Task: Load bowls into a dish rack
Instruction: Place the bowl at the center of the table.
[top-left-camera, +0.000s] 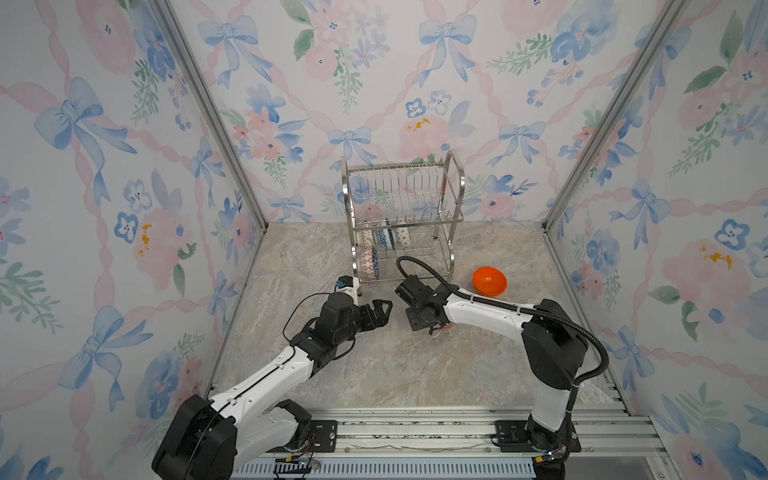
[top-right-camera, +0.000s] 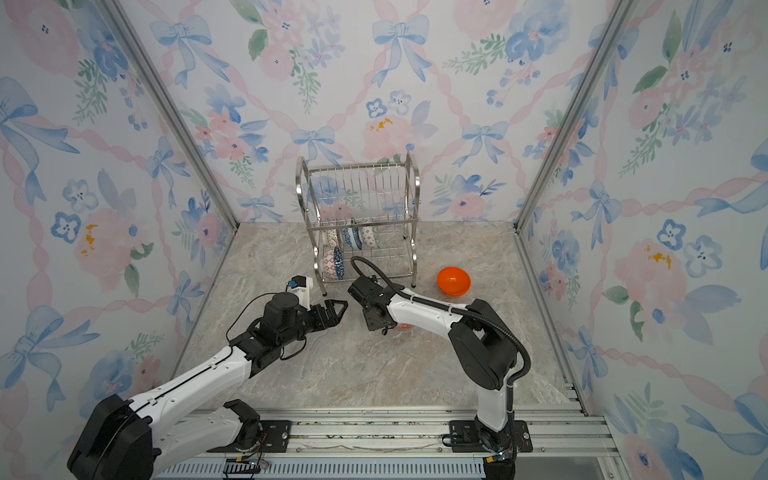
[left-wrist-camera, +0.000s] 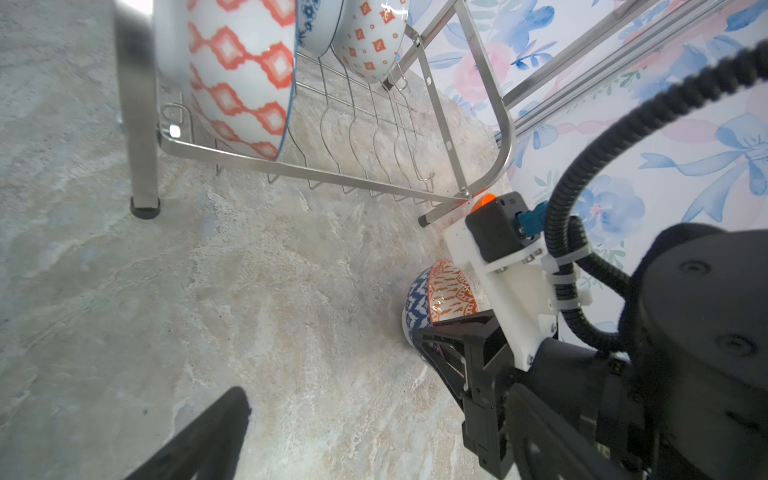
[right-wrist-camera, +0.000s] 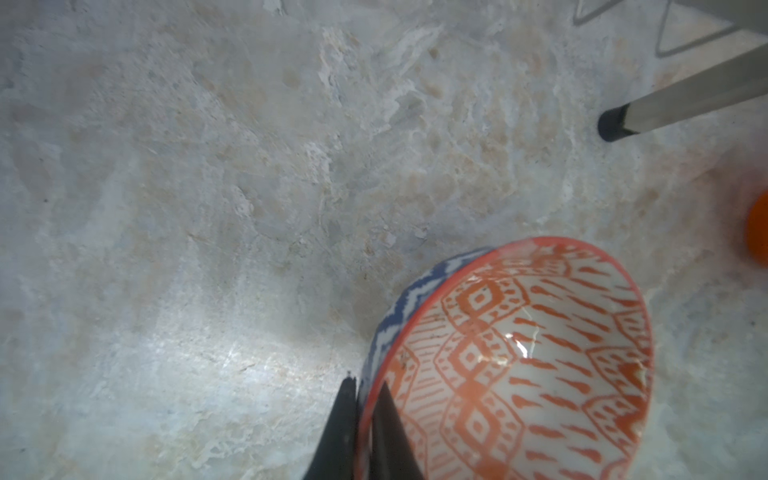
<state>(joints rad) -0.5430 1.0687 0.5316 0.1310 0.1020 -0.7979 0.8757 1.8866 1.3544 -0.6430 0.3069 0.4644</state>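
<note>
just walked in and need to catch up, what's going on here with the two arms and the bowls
A two-armed robot is loading bowls into the dish rack. The right gripper is shut on the rim of the red-orange patterned bowl, which is tilted low over the table in front of the rack. The left gripper hangs open and empty nearby. Several racked bowls stand on edge, and the plain orange bowl sits on the table, not yet loaded.

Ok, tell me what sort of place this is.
Probably a robot test booth dressed up as a kitchen, not a real one: flowered wallpaper panels in metal framing, two robot arms bolted to a rail, and a dish rack on a marble-look table.
</note>
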